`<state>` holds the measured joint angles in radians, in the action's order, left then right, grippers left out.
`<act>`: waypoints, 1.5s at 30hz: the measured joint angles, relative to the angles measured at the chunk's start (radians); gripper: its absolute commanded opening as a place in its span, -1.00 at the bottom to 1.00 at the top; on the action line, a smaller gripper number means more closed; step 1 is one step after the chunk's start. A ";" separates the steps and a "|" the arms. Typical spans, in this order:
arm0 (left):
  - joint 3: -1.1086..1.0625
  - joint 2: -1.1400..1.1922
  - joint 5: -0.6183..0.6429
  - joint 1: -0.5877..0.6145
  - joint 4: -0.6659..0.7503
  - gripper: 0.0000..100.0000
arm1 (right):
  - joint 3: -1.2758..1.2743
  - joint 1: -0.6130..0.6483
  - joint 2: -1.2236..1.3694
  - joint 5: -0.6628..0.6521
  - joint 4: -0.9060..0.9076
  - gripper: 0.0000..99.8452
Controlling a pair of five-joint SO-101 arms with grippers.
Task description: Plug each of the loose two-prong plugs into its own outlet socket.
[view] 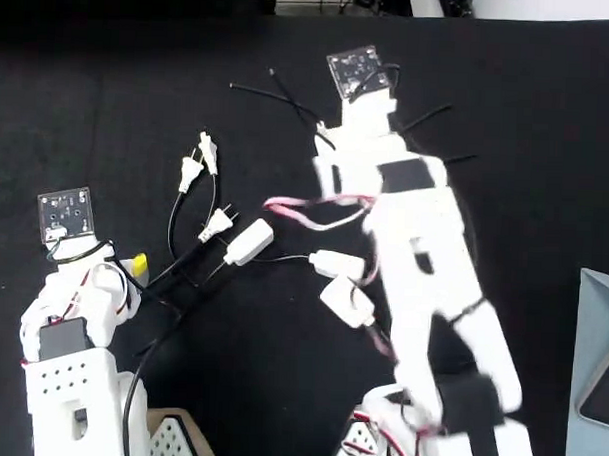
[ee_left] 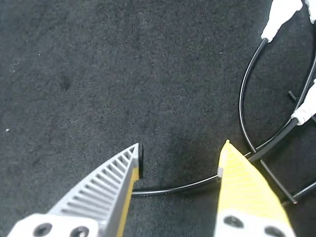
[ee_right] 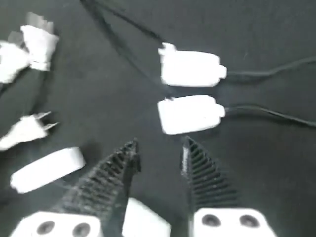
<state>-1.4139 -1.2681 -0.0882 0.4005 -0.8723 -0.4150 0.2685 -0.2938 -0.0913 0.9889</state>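
Three white two-prong plugs lie loose on the black cloth: two close together and a third nearer the sockets. Three white sockets lie unplugged: one by the third plug, two more beside the right arm. My right gripper is open above the cloth, just short of a socket, with another socket beyond it. My left gripper is open over a black cable. Its yellow finger sits left of the cables, and plugs lie farther off.
Black cables loop between the plugs and run toward the left arm. A pink wire hangs off the right arm. A grey-blue tray stands at the right edge. Perforated white parts sit at the near edge.
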 measured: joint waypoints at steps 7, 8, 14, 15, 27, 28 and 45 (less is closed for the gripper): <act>0.000 0.000 0.000 0.000 0.000 -0.48 | -0.216 0.209 -0.100 0.109 -0.101 -0.78; 0.000 0.000 0.000 0.000 0.000 -0.48 | -0.247 0.238 -0.100 0.121 -0.133 -0.82; 0.000 0.000 0.000 0.000 0.000 -0.48 | -0.365 0.325 -0.100 0.130 -0.292 -0.91; 0.000 0.000 0.000 0.000 0.000 -0.48 | -0.371 0.327 -0.100 0.130 -0.302 -0.91; 0.000 0.000 0.000 0.000 0.000 -0.48 | -0.245 0.345 0.209 0.135 -0.324 -0.91; 0.000 0.000 0.000 0.000 0.000 -0.48 | -0.224 0.350 0.229 0.135 -0.324 -0.90; 0.000 0.000 0.000 0.000 0.000 -0.48 | -0.140 0.468 0.293 -0.118 -0.273 -0.57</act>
<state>-1.4139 -1.2681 -0.0882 0.4005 -0.8723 -0.5547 0.7365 -0.0008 -0.2094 0.7158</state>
